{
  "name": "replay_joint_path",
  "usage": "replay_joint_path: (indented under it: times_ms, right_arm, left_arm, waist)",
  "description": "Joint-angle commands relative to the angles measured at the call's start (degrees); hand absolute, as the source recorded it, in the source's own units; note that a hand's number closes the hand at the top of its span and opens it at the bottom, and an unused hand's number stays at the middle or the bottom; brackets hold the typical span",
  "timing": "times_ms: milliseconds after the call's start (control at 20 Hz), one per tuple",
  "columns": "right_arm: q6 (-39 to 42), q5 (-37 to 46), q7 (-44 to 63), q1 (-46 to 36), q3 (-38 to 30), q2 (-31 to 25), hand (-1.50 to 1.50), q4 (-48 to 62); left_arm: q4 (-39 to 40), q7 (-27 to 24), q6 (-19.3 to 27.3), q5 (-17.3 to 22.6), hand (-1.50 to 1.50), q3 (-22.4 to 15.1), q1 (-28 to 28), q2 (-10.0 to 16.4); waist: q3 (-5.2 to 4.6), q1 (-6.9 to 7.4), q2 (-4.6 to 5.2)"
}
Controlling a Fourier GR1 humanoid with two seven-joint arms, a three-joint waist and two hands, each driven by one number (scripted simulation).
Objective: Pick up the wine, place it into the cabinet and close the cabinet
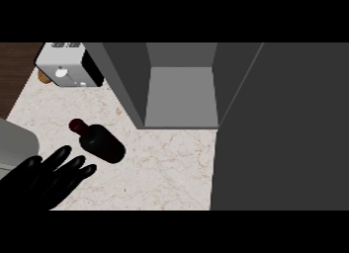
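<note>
1. Your left hand (42,180) is open, its fingers straight and spread, and holds nothing. It sits just beside the wine bottle (103,143), so a glancing approach could knock the bottle across the counter (162,173).
2. A carried bottle could clip the open cabinet (181,94) at its front edge.
3. The bottle is dark and glossy with a reddish cap. It sits between your hand and the cabinet.

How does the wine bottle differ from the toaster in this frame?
The wine bottle is dark, nearly black, and rounded with a narrow neck; the toaster is boxy and mostly white. The wine bottle sits mid-counter, just beyond the open left hand; the toaster sits far back near the counter's left edge. Both rest on the marble counter, outside the open cabinet, and neither is held.
</note>
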Motion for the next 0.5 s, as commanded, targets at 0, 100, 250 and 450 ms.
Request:
replay_joint_path:
  times_ms: [0,100,250,450]
  right_arm:
    - [-2.56,4.19,3.05,-0.61,4.34,2.03,-1.5,-3.9]
    - [-2.34,0.4,5.88,-1.47,0.86,0.27,-1.5,-5.87]
    - [-3.12,1.23,5.59,-5.6,1.54,0.92,-1.5,-2.17]
    - [-0.9,-2.08,4.28,-2.58,-2.25,-0.43,-1.5,-3.99]
  left_arm:
    - [-8.76,1.6,0.78,1.58,-1.5,-0.32,4.21,-0.69]
    - [-8.51,3.15,3.63,1.45,-1.5,-0.78,0.6,-1.06]
    - [-11.93,3.84,5.84,1.19,-1.5,-1.03,2.52,-1.32]
    - [-10.69,4.01,5.17,-0.41,-1.5,0.14,4.09,-0.62]
  waist:
    - [-0.02,0.22,-0.04]
    - [0.0,-0.02,-0.04]
    - [-0.01,0.5,-0.06]
    - [0.02,0.26,-0.08]
